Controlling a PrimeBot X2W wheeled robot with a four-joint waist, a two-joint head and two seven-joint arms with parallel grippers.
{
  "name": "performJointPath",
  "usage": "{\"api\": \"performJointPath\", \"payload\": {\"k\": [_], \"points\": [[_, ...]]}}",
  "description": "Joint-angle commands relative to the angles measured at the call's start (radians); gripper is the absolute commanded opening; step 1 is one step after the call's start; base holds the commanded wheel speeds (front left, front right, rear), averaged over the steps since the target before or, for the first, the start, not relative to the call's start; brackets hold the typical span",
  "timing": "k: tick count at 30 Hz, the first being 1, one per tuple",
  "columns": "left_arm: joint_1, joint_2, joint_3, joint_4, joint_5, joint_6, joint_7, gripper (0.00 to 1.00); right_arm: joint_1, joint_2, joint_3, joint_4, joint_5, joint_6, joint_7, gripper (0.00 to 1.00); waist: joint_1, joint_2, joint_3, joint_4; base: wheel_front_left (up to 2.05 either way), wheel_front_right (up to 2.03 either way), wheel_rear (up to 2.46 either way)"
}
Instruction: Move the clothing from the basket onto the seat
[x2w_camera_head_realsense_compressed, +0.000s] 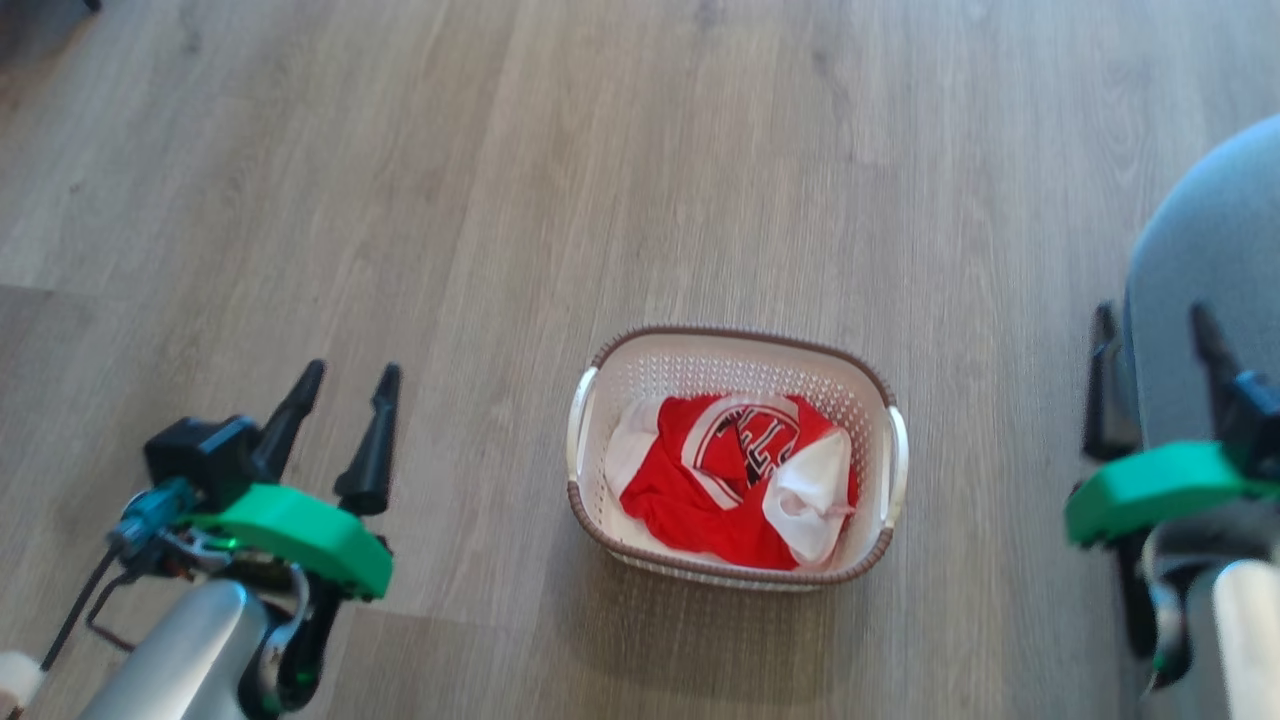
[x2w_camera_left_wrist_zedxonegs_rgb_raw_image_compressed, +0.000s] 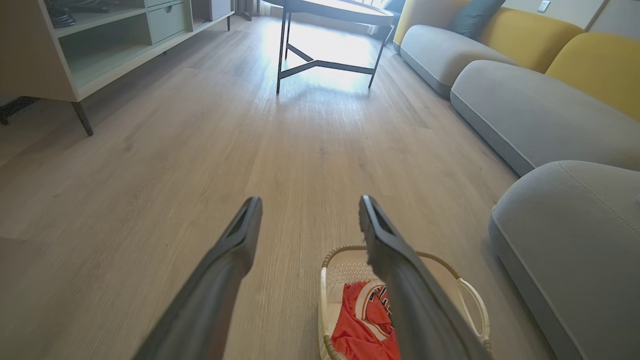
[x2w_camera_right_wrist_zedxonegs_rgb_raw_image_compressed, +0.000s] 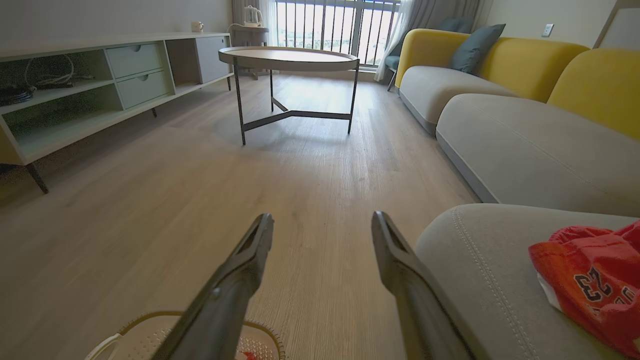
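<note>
The cream basket (x2w_camera_head_realsense_compressed: 588, 500) with a brown rim stands on the wooden floor, centre of the head view. Red and white clothing (x2w_camera_head_realsense_compressed: 700, 480) with an emblem lies crumpled inside it; the left wrist view also catches this clothing (x2w_camera_left_wrist_zedxonegs_rgb_raw_image_compressed: 360, 325) in the basket (x2w_camera_left_wrist_zedxonegs_rgb_raw_image_compressed: 325, 280). Another red garment (x2w_camera_right_wrist_zedxonegs_rgb_raw_image_compressed: 595, 285) with the number 23 lies on the grey seat (x2w_camera_right_wrist_zedxonegs_rgb_raw_image_compressed: 480, 260). My left gripper (x2w_camera_head_realsense_compressed: 347, 382) hovers open, left of the basket and above the floor. Over at the right, my right gripper (x2w_camera_head_realsense_compressed: 1150, 325) is open at the edge of the seat (x2w_camera_head_realsense_compressed: 1200, 250). Neither holds anything.
A round coffee table (x2w_camera_right_wrist_zedxonegs_rgb_raw_image_compressed: 289, 57) on dark metal legs stands farther off. A low shelf unit (x2w_camera_right_wrist_zedxonegs_rgb_raw_image_compressed: 100, 80) runs along the left wall. More grey sofa cushions (x2w_camera_right_wrist_zedxonegs_rgb_raw_image_compressed: 530, 145) with yellow backs line the right side. Bare floor (x2w_camera_head_realsense_compressed: 640, 150) surrounds the basket.
</note>
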Motion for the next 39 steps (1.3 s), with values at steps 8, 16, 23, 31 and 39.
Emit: {"api": "performJointPath", "payload": {"k": [8,16,23,31,39], "points": [[0.067,-0.025,0.174,0.036,0.082,-0.045,-0.012,1.00,0.092,0.029,0.074,0.054,-0.007,0.007,-0.088,1.00,0.0001,-0.0001,-0.055,0.003,0.00,0.00,0.00],[0.124,-0.083,0.267,0.062,0.156,-0.101,-0.012,1.00,0.140,0.044,0.092,0.133,0.001,0.007,-0.154,1.00,0.0001,-0.0001,-0.071,-0.014,0.00,0.00,0.00],[0.134,-0.117,0.310,0.071,0.205,-0.137,-0.012,1.00,0.131,0.045,0.101,0.162,0.022,0.007,-0.173,1.00,0.0001,-0.0001,-0.075,-0.030,0.00,0.00,0.00],[0.131,-0.149,0.335,0.083,0.240,-0.169,-0.012,1.00,0.117,0.045,0.100,0.170,0.021,0.007,-0.182,1.00,0.0001,-0.0001,-0.062,-0.042,0.00,0.00,0.00],[0.079,-0.165,0.340,0.069,0.257,-0.198,-0.012,1.00,0.063,0.045,0.067,0.121,0.004,0.007,-0.191,1.00,0.0001,-0.0001,0.045,-0.059,0.00,0.00,0.00]]}}
